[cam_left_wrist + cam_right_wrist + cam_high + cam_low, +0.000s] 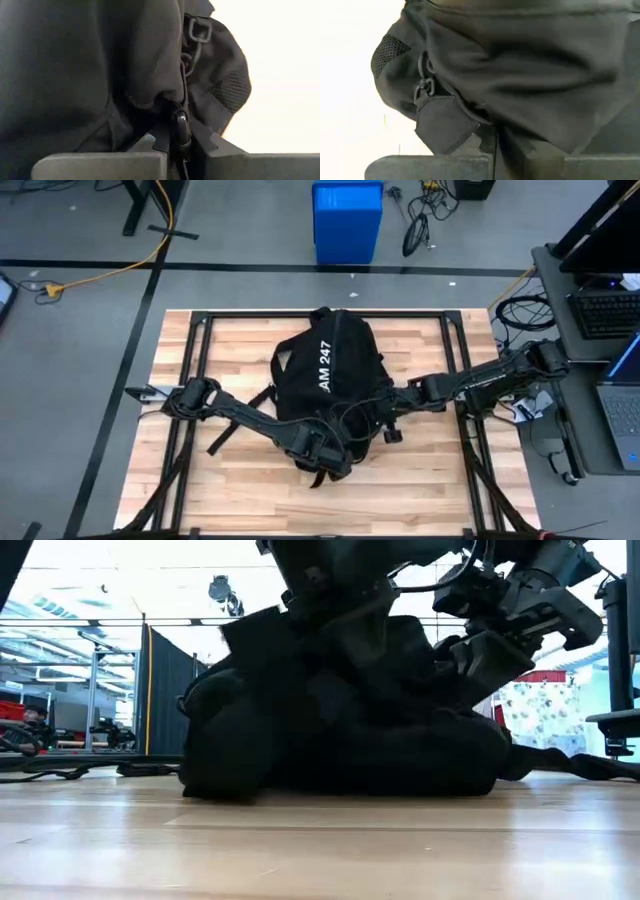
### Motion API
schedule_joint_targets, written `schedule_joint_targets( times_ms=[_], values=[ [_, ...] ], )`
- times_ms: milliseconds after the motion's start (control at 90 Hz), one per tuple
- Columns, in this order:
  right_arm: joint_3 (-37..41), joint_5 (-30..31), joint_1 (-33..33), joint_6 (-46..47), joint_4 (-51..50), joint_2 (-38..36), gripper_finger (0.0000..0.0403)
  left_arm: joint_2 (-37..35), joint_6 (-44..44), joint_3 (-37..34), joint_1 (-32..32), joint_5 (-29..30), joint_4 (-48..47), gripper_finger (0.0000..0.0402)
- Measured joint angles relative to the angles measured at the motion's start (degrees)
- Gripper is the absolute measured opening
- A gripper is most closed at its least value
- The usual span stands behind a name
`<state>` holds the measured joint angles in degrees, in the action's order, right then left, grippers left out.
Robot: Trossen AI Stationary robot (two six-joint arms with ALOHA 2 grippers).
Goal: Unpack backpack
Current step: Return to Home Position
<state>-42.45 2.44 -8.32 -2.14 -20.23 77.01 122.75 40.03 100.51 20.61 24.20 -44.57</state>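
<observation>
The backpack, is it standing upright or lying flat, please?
Lying flat: the backpack shows its lettering to the high view and slumps low on the table.

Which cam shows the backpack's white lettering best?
High view: the lettering reads "AM 247" on top of the backpack. Low view shows only its dark side. Both wrist views show close-up black fabric, mesh and zipper hardware, no lettering. Left gripper and right gripper are at its near end.

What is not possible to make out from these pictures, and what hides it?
Contents of the backpack: every view, its black fabric covers them.
Start of its lettering: high view, only "AM 247" shows, the rest lost in dark folds.
Left gripper and right gripper, both at the backpack: high view, black on black, outlines merge.
</observation>
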Motion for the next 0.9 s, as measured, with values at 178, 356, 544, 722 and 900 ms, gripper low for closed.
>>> schedule_joint_targets(
  times_ms=[178, 356, 544, 722, 900],
  values=[
    [0.02, -0.45, -0.02, 2.31, -0.11, 0.0, 0.0001, 0.01, 0.04, -0.13, 0.1, 1.08, 0.16, 0.0072],
    [0.02, -1.26, -0.17, 2.72, -0.42, 0.0, 0.0018, 0.8, -0.08, -0.12, 0.04, 4.6, 0.04, 0.011],
    [0.02, -1.25, -0.15, 1.92, -1.84, 0.0, 0.0038, 0.29, -0.36, 0.12, -0.03, 2.43, -0.94, 0.0119],
    [-0.08, -1.0, -0.15, 0.05, -1.48, 0.0, 0.0045, -4.24, -1.71, 1.78, 1.26, 2.26, -2.42, 0.012],
    [-2.09, -0.92, -0.21, 0.13, -1.2, 0.0, 0.0045, -8.34, -5.86, 1.92, 3.33, 8.42, -2.14, 0.012]
  ],
)
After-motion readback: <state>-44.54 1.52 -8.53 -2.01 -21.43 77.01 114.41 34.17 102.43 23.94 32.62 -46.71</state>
